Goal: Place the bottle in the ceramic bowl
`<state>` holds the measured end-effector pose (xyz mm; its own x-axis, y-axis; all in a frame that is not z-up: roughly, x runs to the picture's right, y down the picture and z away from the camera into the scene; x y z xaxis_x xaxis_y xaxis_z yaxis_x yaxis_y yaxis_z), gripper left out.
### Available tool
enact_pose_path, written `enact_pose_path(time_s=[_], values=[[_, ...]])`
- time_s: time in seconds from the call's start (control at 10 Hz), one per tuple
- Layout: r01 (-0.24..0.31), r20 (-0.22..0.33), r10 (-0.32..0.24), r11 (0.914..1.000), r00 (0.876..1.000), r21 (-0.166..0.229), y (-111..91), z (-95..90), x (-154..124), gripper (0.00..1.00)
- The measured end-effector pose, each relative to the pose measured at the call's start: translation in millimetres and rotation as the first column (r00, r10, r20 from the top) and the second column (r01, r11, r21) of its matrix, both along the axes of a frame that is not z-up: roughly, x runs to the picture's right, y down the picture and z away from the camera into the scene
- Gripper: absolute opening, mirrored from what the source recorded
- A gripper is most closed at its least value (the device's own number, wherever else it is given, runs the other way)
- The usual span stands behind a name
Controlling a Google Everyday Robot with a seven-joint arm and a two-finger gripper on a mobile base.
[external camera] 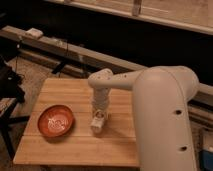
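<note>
reaching down from the right of the frame, the white arm (150,95) sets its end effector (99,118) low over the middle of the wooden bench (75,145). a small whitish shape right at its tip, at or just above the bench top, reads as the bottle (96,126), though it merges with the pale end effector and its outline is hard to separate. whether the end effector is apart or clamped on the bottle i cannot tell. the ceramic bowl (56,121) sits at lower left on the bench, red-orange with whitish marks inside, and nothing lies in it. bowl and bottle are near each other but apart, with a strip of bare wood between them.

i judge the task to be at the pick-up stage: the end effector is at the bottle, but the bottle is not in the bowl. what is left, as far as can be seen: a secure hold, a lift, a short carry toward the left of the frame, and a release over the bowl.
</note>
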<state>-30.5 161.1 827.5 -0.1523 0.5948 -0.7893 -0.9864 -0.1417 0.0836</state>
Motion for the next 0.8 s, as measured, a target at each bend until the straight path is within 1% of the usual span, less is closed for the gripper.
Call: enact_pose_path(time_s=[0.2, 0.4, 0.5, 0.6, 0.8], values=[[0.016, 0.023, -0.016, 0.9998, 1.000, 0.013, -16, -17.2, -10, 0.00], [0.053, 0.062, -0.055, 0.9980, 0.997, 0.035, -37, -39.2, -27, 0.00], [0.070, 0.080, -0.073, 0.9965, 0.994, 0.046, -44, -46.5, -38, 0.00], [0.093, 0.106, -0.099, 0.9938, 0.989, 0.060, -49, -54.2, -52, 0.00], [0.143, 0.175, -0.157, 0.9857, 0.972, 0.088, -56, -69.7, -87, 0.00]])
